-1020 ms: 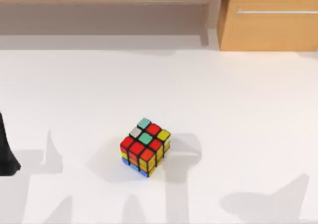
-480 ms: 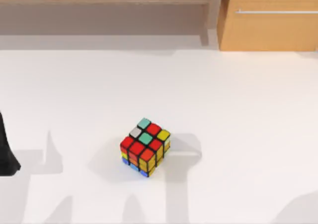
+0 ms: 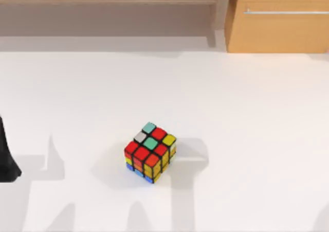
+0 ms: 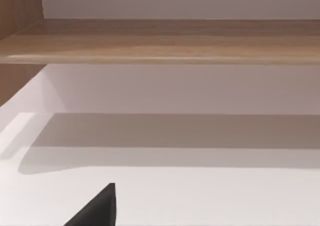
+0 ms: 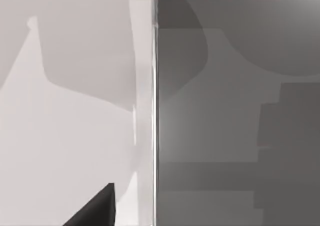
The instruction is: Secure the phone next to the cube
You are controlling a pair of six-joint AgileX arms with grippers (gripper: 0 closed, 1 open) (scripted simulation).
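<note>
Right arm's shadow has slid off the white table's [image 3: 247, 98] bottom right corner; right wrist view is now close over the flat grey-screened, silver-rimmed phone [image 5: 225, 116], grasp likely next. Multicoloured puzzle cube [image 3: 150, 152] unmoved, centre-front. Right grip state: can't tell. Left arm parked at left edge.

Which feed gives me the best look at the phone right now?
The right wrist view: the phone lies close below that camera, its grey screen and silver rim plain against the white table. The top view has the cube on the table instead, and the left wrist view looks toward a wooden shelf.
</note>
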